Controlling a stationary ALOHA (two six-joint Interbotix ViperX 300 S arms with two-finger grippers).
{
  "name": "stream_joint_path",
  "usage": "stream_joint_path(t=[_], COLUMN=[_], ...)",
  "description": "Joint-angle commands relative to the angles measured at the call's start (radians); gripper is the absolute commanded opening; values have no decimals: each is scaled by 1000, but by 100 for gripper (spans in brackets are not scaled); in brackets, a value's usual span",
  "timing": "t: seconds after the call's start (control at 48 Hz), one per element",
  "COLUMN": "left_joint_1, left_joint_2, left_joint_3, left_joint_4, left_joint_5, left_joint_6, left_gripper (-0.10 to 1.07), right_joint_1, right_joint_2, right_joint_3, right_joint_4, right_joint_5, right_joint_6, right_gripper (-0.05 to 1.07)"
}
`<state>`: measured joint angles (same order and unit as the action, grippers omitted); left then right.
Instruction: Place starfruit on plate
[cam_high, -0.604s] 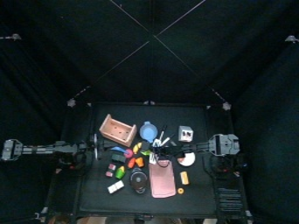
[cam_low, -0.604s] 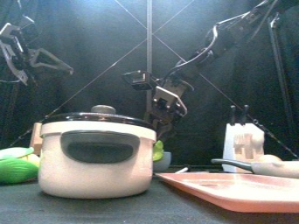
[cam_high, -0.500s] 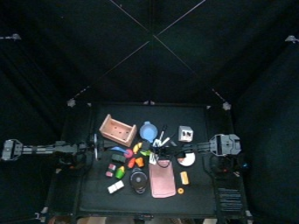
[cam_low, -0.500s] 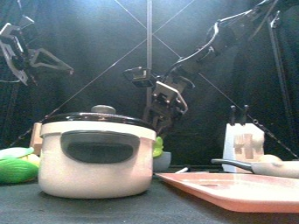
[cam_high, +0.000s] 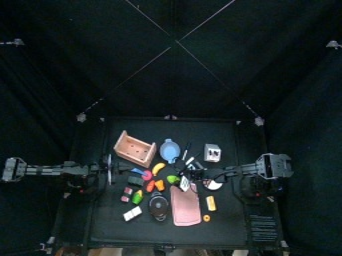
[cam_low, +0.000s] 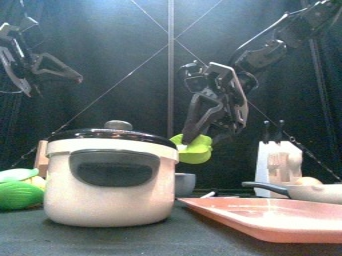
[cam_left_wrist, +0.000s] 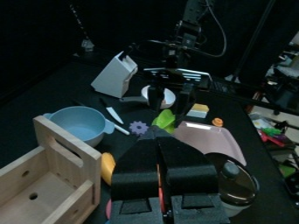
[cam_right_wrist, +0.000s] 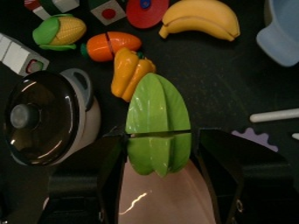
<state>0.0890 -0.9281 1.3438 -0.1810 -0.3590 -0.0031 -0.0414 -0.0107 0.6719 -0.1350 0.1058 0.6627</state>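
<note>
Gripping the starfruit (cam_right_wrist: 156, 122) between wide-set jaws, the right gripper (cam_right_wrist: 158, 144) risks dropping it before reaching the plate (cam_right_wrist: 163, 194) below.

Colours on the black surface (cam_high: 227, 235), w/ black jaws & curtains all round.
Starfruit (cam_right_wrist: 158, 122) betw. the right jaws: bright green, glossy, w/ a thin dark line across it. Just past them: orange carrots (cam_right_wrist: 129, 73), yellow-orange bell pepper, yellow banana (cam_right_wrist: 204, 16), yellow corn in green husk (cam_right_wrist: 59, 31), red disc (cam_right_wrist: 147, 10). Beside the jaws: pot (cam_right_wrist: 45, 104) w/ dark lid, cream rim. Under them: pink plate (cam_right_wrist: 163, 192). Beyond the left jaws: pale-blue bowl (cam_left_wrist: 76, 122), light wood crate (cam_left_wrist: 41, 179), white block (cam_left_wrist: 114, 73), purple flower (cam_left_wrist: 139, 128).
</note>
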Motion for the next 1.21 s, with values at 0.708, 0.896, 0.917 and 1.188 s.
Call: stream_joint_path(t=[0.708,0.896,0.917,1.188], left_joint_1=[-2,-2,-2,-3], left_joint_2=[3,2,3,2], left_joint_3=[-32,-34,-32,-34], left_joint_4=[-3,-3,-3,-3], left_joint_5=[-11,-11,-11,-11], left_joint_6=[-2,-2,-2,-2], left_gripper=[-2,-2,-2,-2], right_joint_1=[38,-31,-35,-9], right_joint_2=[-225,-299,-310,-373], right_joint_3=[72,48,41,31], right_joint_4=[141,133,126,-169], right_joint_5=[38,196,213,385], right_joint_6=[87,100,114,448], right_gripper=[60,60,60,60])
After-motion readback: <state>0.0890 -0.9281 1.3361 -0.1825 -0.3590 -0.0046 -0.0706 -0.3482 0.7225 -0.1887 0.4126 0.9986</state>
